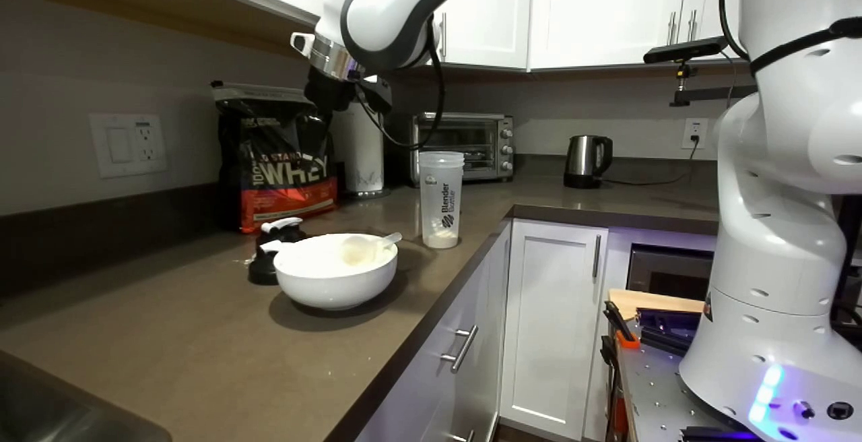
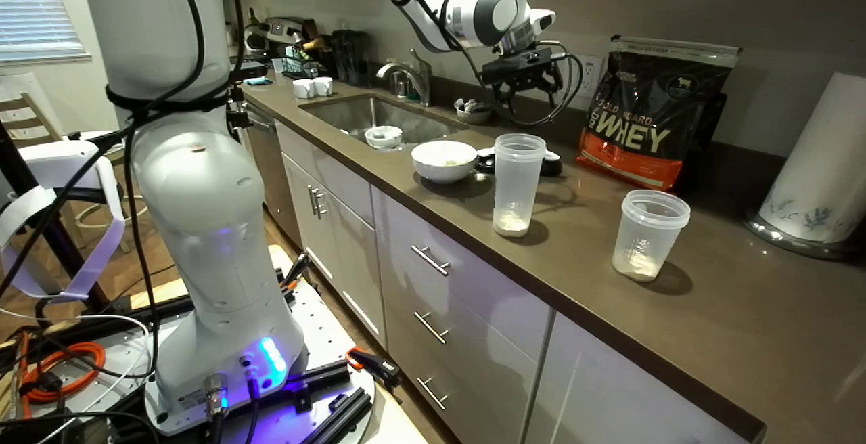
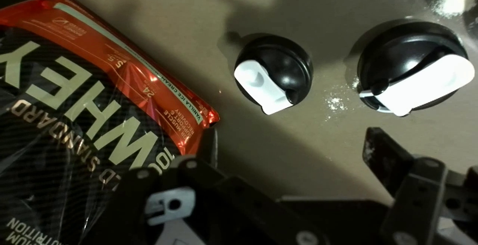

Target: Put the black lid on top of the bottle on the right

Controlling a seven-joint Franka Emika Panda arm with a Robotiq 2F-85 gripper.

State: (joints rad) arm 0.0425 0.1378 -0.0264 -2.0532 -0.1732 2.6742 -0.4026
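Two black lids with white flip caps lie on the counter: a smaller lid (image 3: pixel 287 56) and a larger lid (image 3: pixel 401 49) in the wrist view. In both exterior views they lie beside the bowl. The tall translucent bottle (image 2: pixel 518 183) stands upright and open with powder inside; its dark printed label shows on the bottle (image 1: pixel 441 199). A shorter translucent bottle (image 2: pixel 649 231), also open with powder, stands to its right in that exterior view. My gripper (image 3: pixel 293 144) is open and empty, above the counter near the whey bag; it also shows in an exterior view (image 2: pixel 529 85).
A white bowl (image 1: pixel 333 287) with powder and a scoop stands near the lids. A black and red whey bag (image 2: pixel 659 116) stands by the wall. A paper towel roll (image 2: pixel 822 160) stands farther along. A sink (image 2: pixel 369 102) is set in the counter. Spilled powder (image 3: pixel 336 103) lies between the lids.
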